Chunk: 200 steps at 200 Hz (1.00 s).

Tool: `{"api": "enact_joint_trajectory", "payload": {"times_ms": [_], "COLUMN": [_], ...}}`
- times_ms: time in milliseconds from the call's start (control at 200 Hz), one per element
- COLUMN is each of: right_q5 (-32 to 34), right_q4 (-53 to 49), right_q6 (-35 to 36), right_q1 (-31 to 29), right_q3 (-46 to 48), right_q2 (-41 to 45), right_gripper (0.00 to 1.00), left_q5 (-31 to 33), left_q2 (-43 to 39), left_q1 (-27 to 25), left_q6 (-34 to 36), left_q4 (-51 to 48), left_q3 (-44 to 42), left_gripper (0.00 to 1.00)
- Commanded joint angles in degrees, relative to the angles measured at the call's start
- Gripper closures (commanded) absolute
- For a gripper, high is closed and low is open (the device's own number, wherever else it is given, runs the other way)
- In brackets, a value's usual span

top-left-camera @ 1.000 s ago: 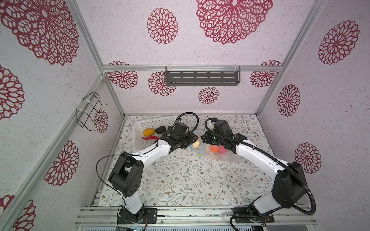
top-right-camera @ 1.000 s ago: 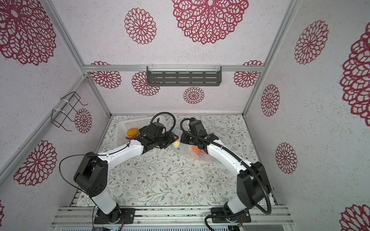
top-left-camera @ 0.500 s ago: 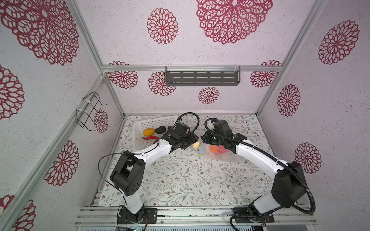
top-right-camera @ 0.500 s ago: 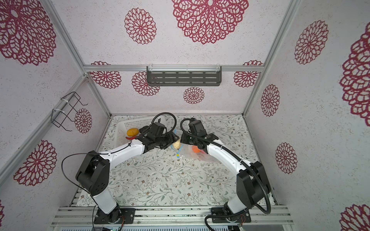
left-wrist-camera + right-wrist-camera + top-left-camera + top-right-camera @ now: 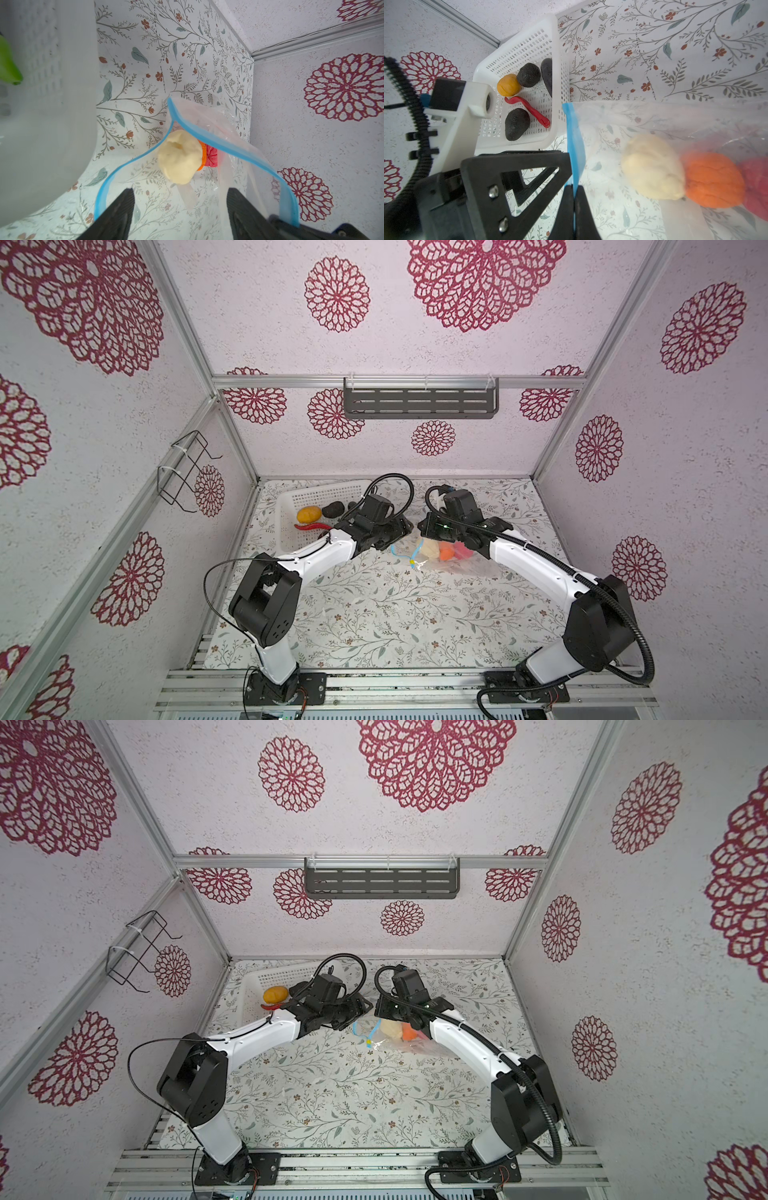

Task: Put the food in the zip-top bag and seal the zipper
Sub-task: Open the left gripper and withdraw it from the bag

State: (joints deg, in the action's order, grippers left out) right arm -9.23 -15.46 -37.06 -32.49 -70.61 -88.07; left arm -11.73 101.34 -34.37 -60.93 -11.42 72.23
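Note:
The zip-top bag (image 5: 451, 564) (image 5: 417, 1046) lies mid-table, its mouth facing the basket. A cream ball (image 5: 430, 549) (image 5: 180, 155) (image 5: 652, 166), an orange piece (image 5: 446, 551) (image 5: 714, 178) and a pink-red ball (image 5: 463, 549) (image 5: 212, 156) lie inside. My left gripper (image 5: 405, 531) (image 5: 180, 191) is open and empty, with its fingers between the two sides of the zipper (image 5: 218, 143) at the mouth. My right gripper (image 5: 424, 531) (image 5: 574, 187) is shut on the zipper (image 5: 574, 135) and holds one lip up. The yellow slider (image 5: 412, 561) sits at the strip's near end.
The white basket (image 5: 320, 493) (image 5: 556, 62) stands at the back left beside the bag's mouth. It holds a yellow-orange potato (image 5: 508, 85), a red chilli (image 5: 529, 109) and black lumps (image 5: 517, 123). A green-tipped piece (image 5: 8, 60) shows at the left wrist view's edge.
My left gripper's jaws have opened wider. The cream ball has left them and now lies deeper in the bag, against the orange piece. The right gripper has kept its hold.

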Motion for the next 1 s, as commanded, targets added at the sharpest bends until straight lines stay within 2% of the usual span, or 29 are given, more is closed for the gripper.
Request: {"api": "enact_joint_trajectory", "payload": {"times_ms": [0, 450, 625, 861, 996], "right_q5": [0.09, 0.23, 0.47, -0.06, -0.34], "right_q4": [0.52, 0.21, 0.12, 0.52, 0.78], "right_q6": [0.78, 0.9, 0.91, 0.63, 0.33], "right_q1": [0.5, 0.89, 1.27, 1.37, 1.37], "right_q3": [-0.82, -0.67, -0.23, 0.2, 0.38], "right_q2": [0.71, 1.72, 2.38, 2.33, 2.03], "right_gripper": [1.0, 1.0, 1.0, 1.0, 1.0], "left_q5": [0.12, 1.53, 4.47, 8.99, 11.53], "left_q2": [0.52, -1.18, -3.86, -5.08, -5.69], "left_q1": [-0.61, -0.66, -0.53, 1.26, 3.58], "left_q6": [0.74, 2.45, 5.1, 13.21, 14.43], "left_q4": [0.7, -1.61, -4.91, -21.29, -27.51], "left_q3": [1.25, 2.61, 3.24, 10.34, 11.88], "left_gripper": [0.26, 0.26, 0.26, 0.27, 0.28]}}
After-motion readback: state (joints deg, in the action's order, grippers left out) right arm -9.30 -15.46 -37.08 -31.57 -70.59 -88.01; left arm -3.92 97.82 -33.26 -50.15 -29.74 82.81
